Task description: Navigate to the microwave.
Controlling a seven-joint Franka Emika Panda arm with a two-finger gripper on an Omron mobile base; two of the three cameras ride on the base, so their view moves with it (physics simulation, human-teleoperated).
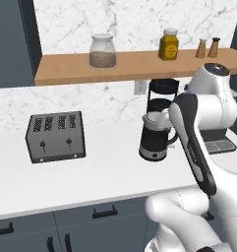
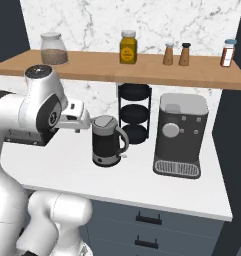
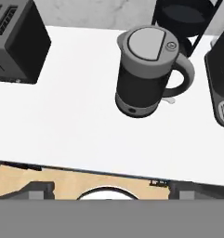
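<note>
Facing kettle (image 3: 148, 69), toaster (image 1: 55, 137) and coffee machine (image 2: 180, 135) on bench (image 1: 105, 172); gripper open and empty. No microwave here: keep arm tucked, drive on.

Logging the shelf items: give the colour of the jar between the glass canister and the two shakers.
Yellow-amber jar with a bright yellow label; clearest in the right base view.
</note>
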